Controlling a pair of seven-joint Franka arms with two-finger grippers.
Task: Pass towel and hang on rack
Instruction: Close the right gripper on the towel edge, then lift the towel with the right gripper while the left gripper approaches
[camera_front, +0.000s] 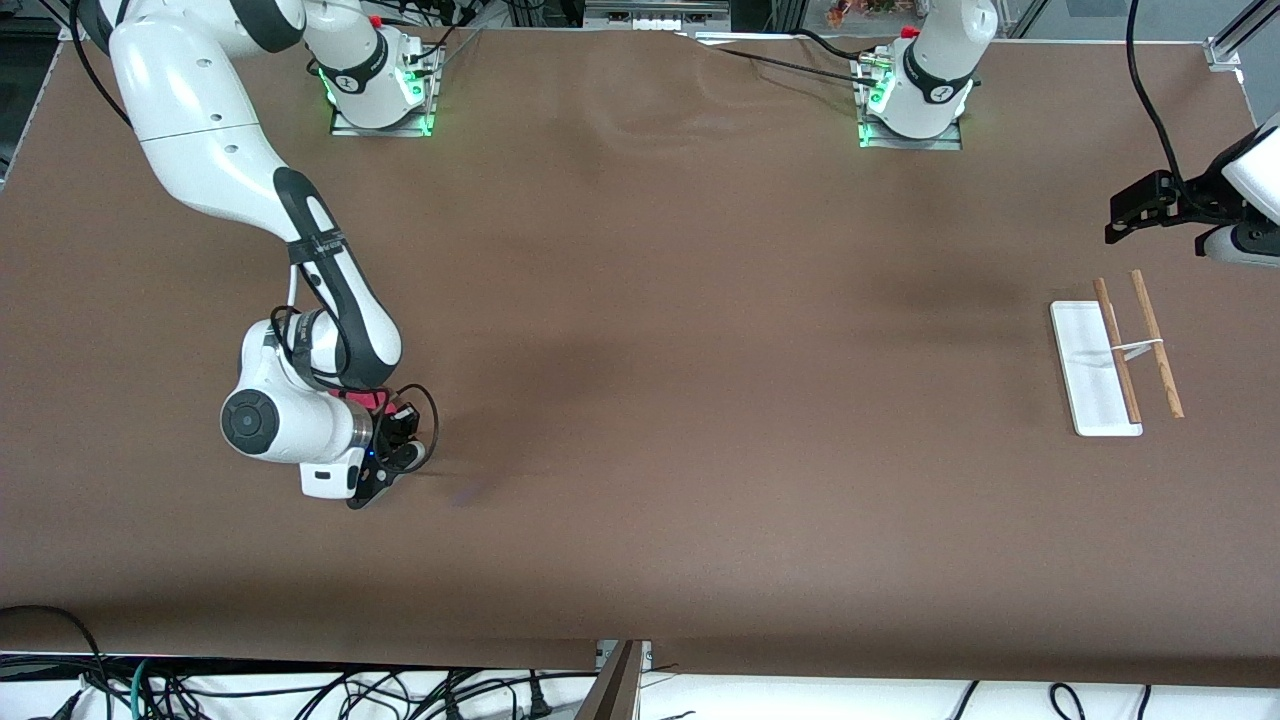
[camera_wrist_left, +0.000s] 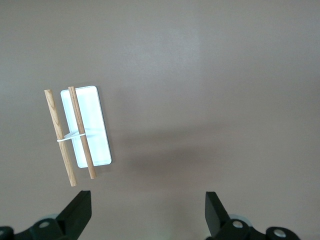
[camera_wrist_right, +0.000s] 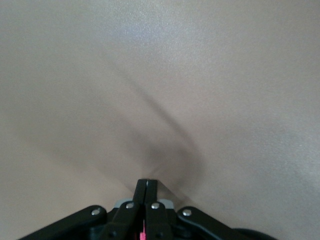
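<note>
Only a sliver of the pink towel shows under the right hand, at the right arm's end of the table. The same pink peeks out between the pressed-together fingers in the right wrist view. My right gripper is down at the brown table, shut on the towel. The rack, a white base with two wooden rods, stands at the left arm's end. My left gripper hangs high above the table beside the rack, open and holding nothing.
The brown table cover is smooth, with only shadows by the right gripper. Both arm bases stand along the edge farthest from the front camera. Cables hang below the edge nearest the camera.
</note>
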